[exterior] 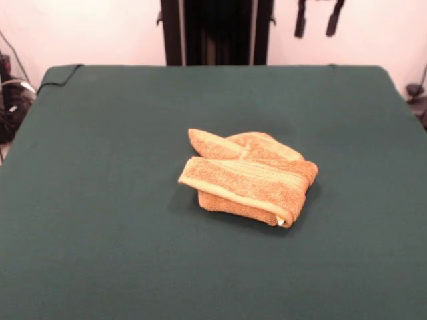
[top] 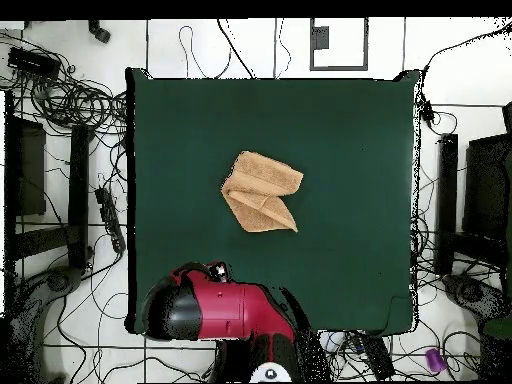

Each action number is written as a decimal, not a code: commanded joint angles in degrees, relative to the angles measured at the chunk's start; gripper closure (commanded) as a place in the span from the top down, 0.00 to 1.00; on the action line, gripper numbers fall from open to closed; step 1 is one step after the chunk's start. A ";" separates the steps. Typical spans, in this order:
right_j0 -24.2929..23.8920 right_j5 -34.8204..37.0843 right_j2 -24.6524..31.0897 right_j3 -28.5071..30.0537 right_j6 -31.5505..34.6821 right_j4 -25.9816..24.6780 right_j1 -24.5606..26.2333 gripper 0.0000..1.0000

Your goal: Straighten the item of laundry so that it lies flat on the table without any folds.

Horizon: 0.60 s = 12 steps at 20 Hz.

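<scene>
Scanning the edges first: dark green table (exterior: 100,233) wide open on every side of the orange-tan hand towel (exterior: 247,177), bare cloth running out to all four borders in the overhead view. Plenty of free green all round the bundle, none of it near an edge. Beyond the table's rim in the overhead view, tangled cables (top: 60,100) on the white floor, well clear of the cloth.

Sitting about mid-table, bunched and folded over itself, not flat. Nearest layer in the front view doubled across the top, woven border band (exterior: 250,175) running along it, thick rolled edge facing the camera. Second flap poking out behind towards the far side. Small white care label (exterior: 280,220) peeking from the near right corner of the fold.

Now the pincer (exterior: 317,17): only two dark tips hanging at the top edge of the front view, spread apart with pale wall showing between them, gripping nothing. From overhead, red and black arm (top: 225,310) tucked over the table's bottom border, pincer at its tip just inside that border. Well apart from the towel, lower and left of it in that view, open green cloth between the two. No contact with the terry anywhere.
</scene>
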 commanded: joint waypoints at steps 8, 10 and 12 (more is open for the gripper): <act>2.37 -12.43 0.80 -1.18 16.65 5.43 13.65 1.00; 2.61 -12.59 0.43 -1.16 16.35 5.65 13.60 1.00; 1.69 -11.69 0.27 -0.83 15.15 5.28 12.56 1.00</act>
